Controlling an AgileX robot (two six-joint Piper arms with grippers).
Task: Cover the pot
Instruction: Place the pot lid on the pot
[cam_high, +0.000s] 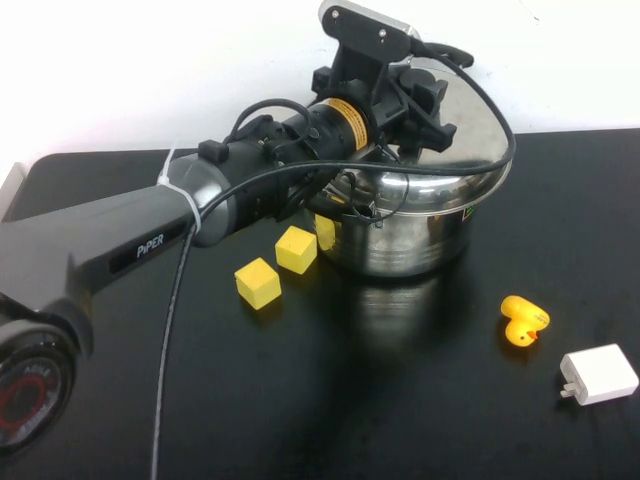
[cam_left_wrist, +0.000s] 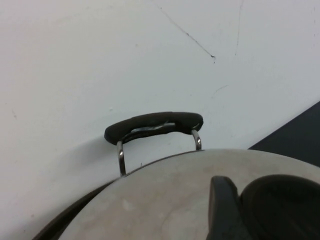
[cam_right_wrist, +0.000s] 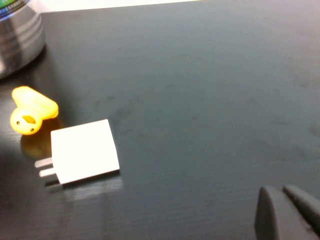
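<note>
Black table (cam_high: 400, 400) under white wall (cam_high: 150, 70); left hand (cam_high: 420, 105) above pot (cam_high: 410, 235), right hand (cam_right_wrist: 290, 215) low.

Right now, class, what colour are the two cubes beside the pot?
Yellow cubes, clearest in the high view, left of the pot.

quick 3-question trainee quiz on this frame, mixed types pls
1. True or false: the lid rests on the pot.
2. Which pincer is over the lid? A) left pincer B) right pincer
3. Fill in: the white charger lies beside the yellow ____.

Key: 1 false, the lid is held tilted above the pot by the left pincer. 2 A; the right pincer hangs over the bare table near the charger. 3 duck.
</note>
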